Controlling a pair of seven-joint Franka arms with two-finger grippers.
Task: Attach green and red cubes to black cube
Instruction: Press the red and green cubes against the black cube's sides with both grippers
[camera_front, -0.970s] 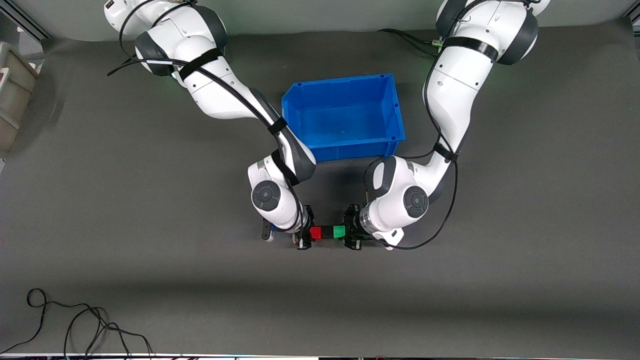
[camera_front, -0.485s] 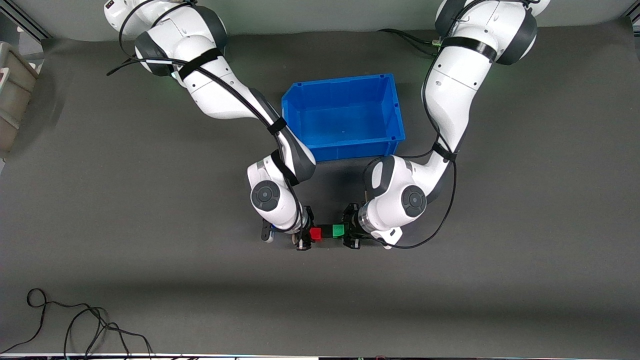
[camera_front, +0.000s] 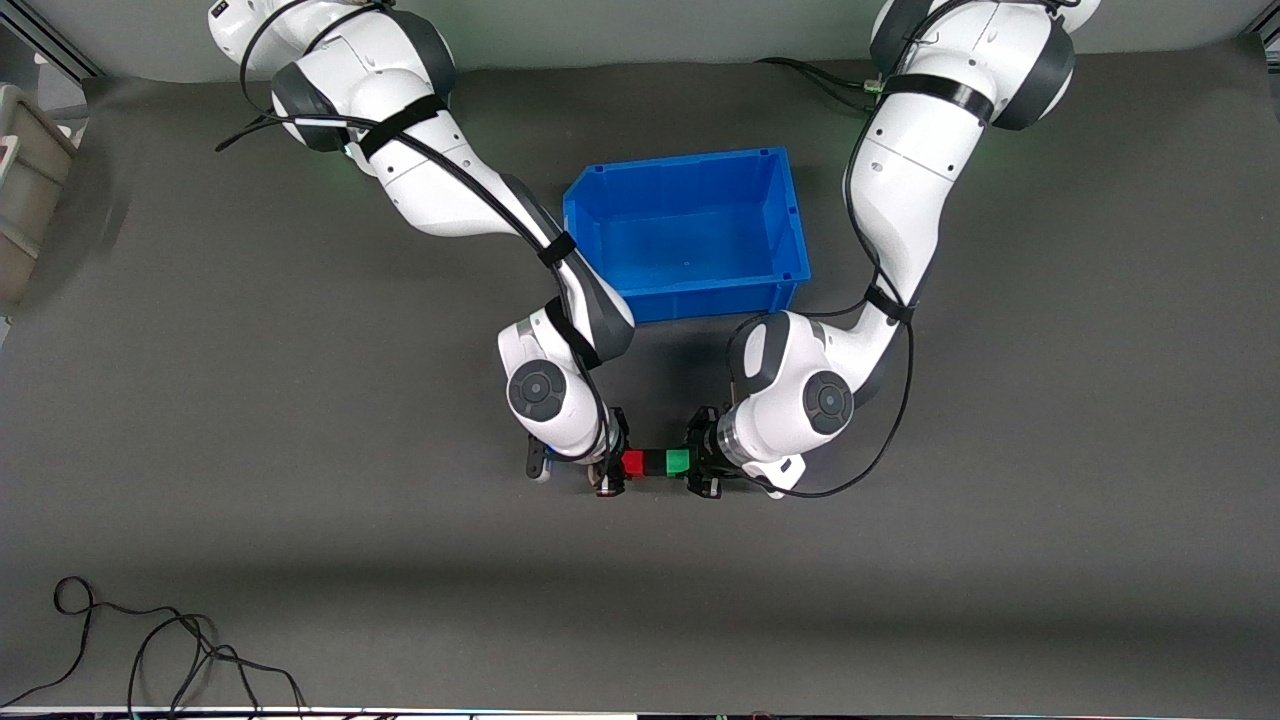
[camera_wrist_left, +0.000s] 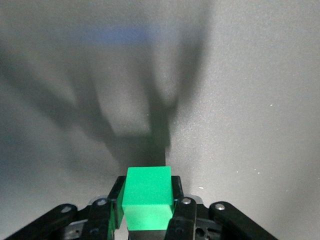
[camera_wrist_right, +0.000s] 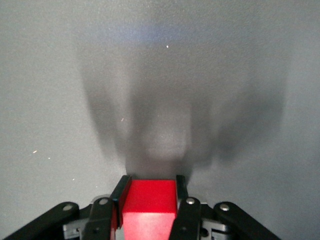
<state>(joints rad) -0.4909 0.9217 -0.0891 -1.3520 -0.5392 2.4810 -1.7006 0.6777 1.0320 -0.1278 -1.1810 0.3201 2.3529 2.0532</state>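
Note:
In the front view the red cube (camera_front: 633, 463), the black cube (camera_front: 655, 462) and the green cube (camera_front: 678, 461) form one tight row just above the grey mat, nearer to the camera than the blue bin. My right gripper (camera_front: 620, 465) is shut on the red cube (camera_wrist_right: 150, 202). My left gripper (camera_front: 694, 463) is shut on the green cube (camera_wrist_left: 148, 192). The two grippers face each other with the black cube between the coloured ones. The black cube is hidden in both wrist views.
An empty blue bin (camera_front: 690, 295) stands farther from the camera than the cubes, between the two arms. A loose black cable (camera_front: 150, 640) lies at the near edge toward the right arm's end. A beige container (camera_front: 25, 170) sits at that end's table edge.
The right arm's wrist has shifted very slightly toward the left arm. The row of three cubes and the left gripper stay almost in place.

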